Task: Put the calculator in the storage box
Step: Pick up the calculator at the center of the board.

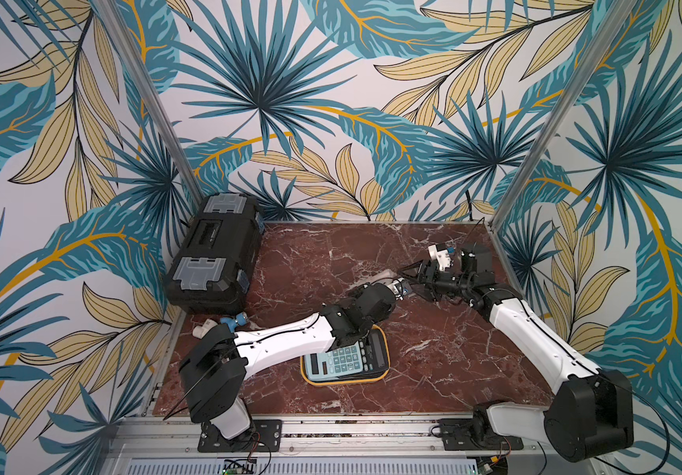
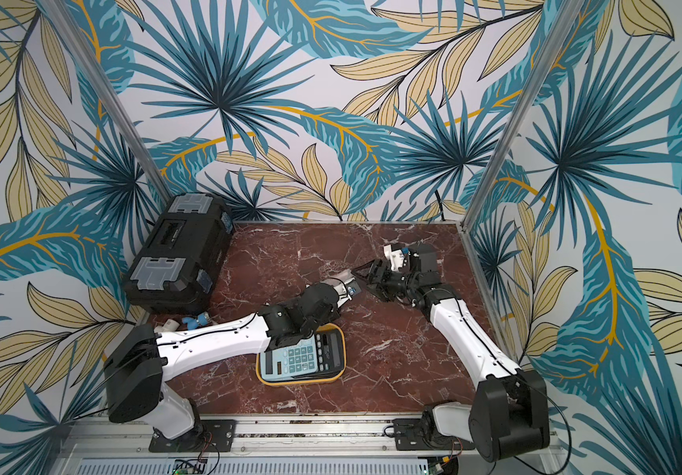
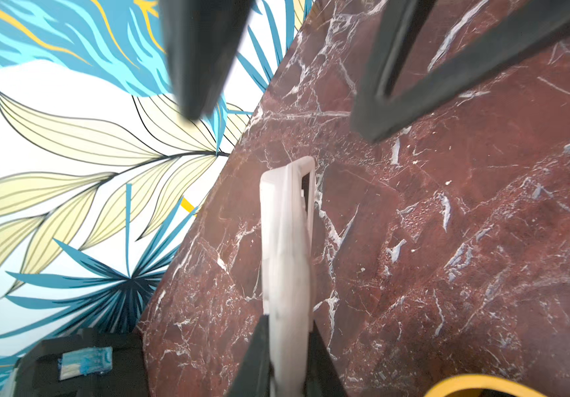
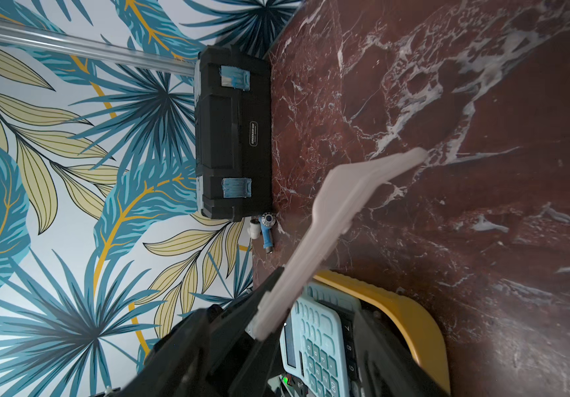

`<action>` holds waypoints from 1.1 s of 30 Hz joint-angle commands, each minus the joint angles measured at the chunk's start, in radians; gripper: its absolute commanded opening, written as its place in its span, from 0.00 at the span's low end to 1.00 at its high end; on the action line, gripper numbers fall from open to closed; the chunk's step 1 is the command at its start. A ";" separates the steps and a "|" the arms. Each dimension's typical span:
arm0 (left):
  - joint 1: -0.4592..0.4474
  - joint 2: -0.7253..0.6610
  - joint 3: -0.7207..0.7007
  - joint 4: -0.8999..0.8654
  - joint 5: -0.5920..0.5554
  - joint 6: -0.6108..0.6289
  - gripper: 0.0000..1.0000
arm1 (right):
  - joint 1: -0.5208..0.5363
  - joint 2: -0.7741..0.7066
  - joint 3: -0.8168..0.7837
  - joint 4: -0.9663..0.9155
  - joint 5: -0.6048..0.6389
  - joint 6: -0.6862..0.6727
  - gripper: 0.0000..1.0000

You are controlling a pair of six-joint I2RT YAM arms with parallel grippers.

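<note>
My left gripper is shut on a pale pink calculator, which hangs edge-on over the middle of the marble table. It also shows in both top views as the pale calculator. My right gripper faces it from the right and is open. Its dark fingers stand wide apart beyond the calculator's far end, without touching it. The storage box is a yellow tray under the left forearm. It holds a light blue calculator and a black calculator.
A big black toolbox with grey latches stands at the back left corner. A blue and white pipe fitting lies in front of it. Patterned walls and metal posts close in the table on three sides.
</note>
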 commanded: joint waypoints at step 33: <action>0.666 -0.130 -0.207 0.630 1.469 -1.428 0.00 | -0.055 -0.091 -0.092 0.118 -0.108 -0.205 0.73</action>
